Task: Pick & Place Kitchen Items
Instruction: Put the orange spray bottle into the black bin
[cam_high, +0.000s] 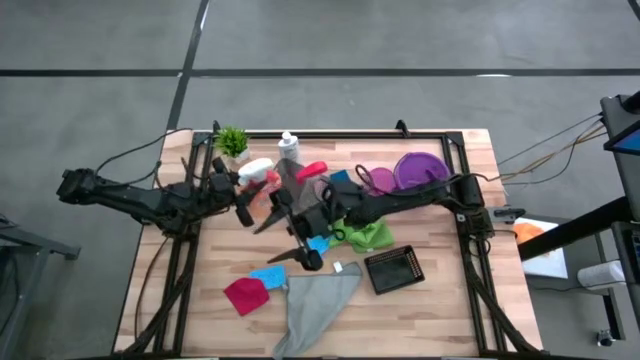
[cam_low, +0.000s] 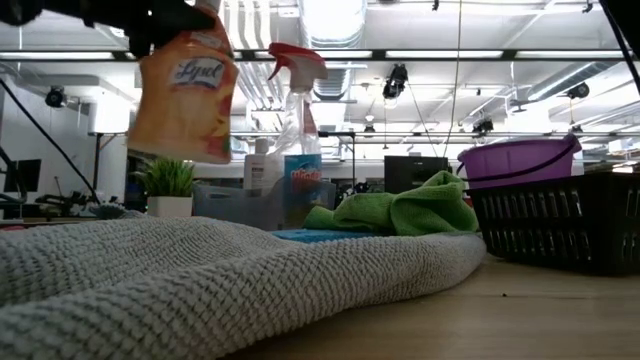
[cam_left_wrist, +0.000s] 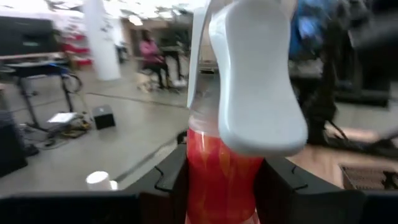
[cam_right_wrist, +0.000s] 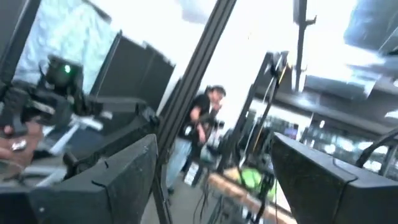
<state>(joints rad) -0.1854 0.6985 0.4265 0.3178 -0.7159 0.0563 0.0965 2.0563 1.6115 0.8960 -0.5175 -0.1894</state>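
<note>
My left gripper (cam_left_wrist: 225, 182) is shut on the orange-and-white bottle (cam_low: 185, 92), which hangs in the air over the table's left half (cam_high: 260, 190). My right gripper (cam_right_wrist: 211, 174) stands open with nothing between its fingers, near the table's middle (cam_high: 290, 235), and points up into the room. A pink-trigger spray bottle (cam_low: 300, 130) and a white bottle (cam_high: 288, 147) stand upright toward the far edge. A green cloth (cam_high: 368, 235), a grey cloth (cam_high: 315, 305), a magenta cloth (cam_high: 245, 295) and blue sponges (cam_high: 267, 274) lie on the tabletop. My left gripper pinches the bottle's orange body (cam_left_wrist: 217, 168) between its two fingers (cam_left_wrist: 171, 183), just under the white spray head (cam_left_wrist: 255, 81). The fingers come in level from the table's left side. The bottle is lifted clear of the table and stays roughly upright.
A black basket (cam_high: 393, 268) sits on the right half near the front, and a purple bowl (cam_high: 420, 170) at the far right. A small potted plant (cam_high: 233, 142) stands at the far left. The grey cloth fills the low view's foreground (cam_low: 200, 280). People are in the room beyond.
</note>
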